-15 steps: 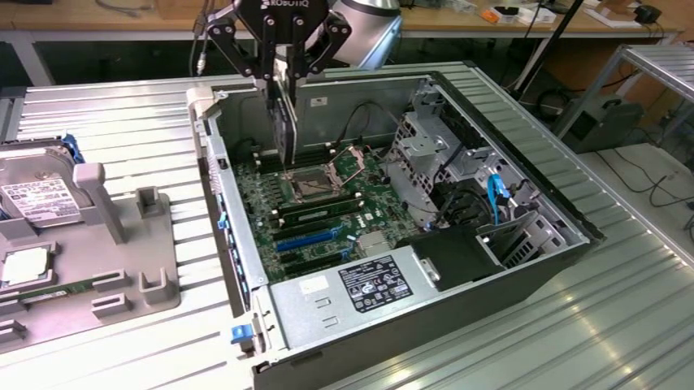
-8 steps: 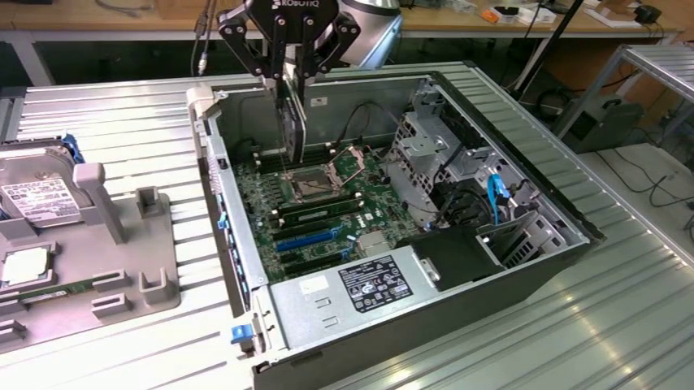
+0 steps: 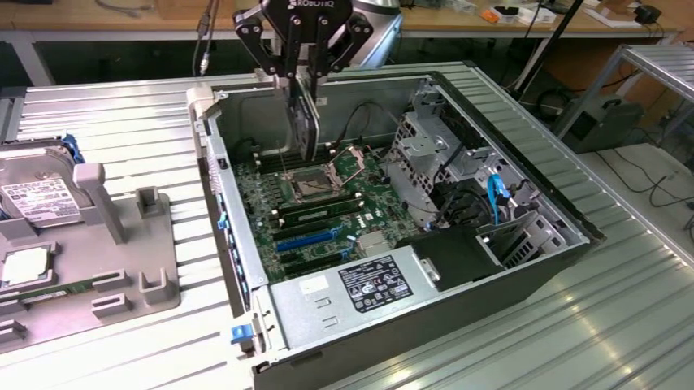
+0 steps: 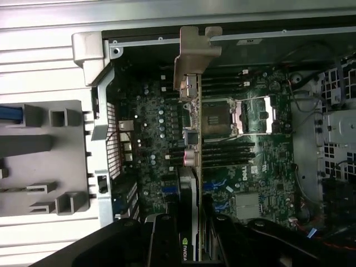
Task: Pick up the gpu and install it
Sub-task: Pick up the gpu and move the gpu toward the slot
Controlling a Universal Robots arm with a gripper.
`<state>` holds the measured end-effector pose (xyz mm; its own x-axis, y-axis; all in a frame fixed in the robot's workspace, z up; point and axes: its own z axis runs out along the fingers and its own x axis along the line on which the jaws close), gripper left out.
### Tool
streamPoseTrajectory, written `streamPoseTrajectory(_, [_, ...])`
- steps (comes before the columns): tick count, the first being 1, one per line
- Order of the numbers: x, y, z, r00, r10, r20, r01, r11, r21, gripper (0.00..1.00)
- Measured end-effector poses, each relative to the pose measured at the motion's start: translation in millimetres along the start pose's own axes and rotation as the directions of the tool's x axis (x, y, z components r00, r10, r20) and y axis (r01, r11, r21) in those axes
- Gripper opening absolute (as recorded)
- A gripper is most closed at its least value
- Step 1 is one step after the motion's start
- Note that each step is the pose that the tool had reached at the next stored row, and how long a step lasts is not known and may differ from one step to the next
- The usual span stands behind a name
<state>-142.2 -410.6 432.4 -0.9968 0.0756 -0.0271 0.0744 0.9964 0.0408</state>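
the black robotiq gripper (image 3: pixel 305 80) has its fingers (image 4: pixel 164 236) clamped on the thin black gpu card with a silvery-tan metal bracket (image 4: pixel 192 144). the card hangs straight below the fingertips, long axis pointing away from them, over the green motherboard (image 3: pixel 325 203) inside the open grey computer case (image 3: pixel 521 154).

a: what does everything stand on?
b: a ribbed silver metal worktop (image 3: pixel 607 325), its slats catching streaks of light.
a: and behind it?
b: a long wooden bench (image 3: pixel 456 24) runs along the back, cluttered on top and dark underneath. at the exterior view's right stands a grey metal frame (image 3: pixel 659 58) with a dark box (image 3: pixel 594 122) beside it, and a black cable (image 3: pixel 639 175) trails over the smooth grey surface beyond the slats.
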Motion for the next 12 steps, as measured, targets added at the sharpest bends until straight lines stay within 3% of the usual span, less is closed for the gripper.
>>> streamPoseTrajectory(12, [-20.1,1.5,0.6,1.0000,0.000,0.0000,0.000,1.0000,0.0000,0.27])
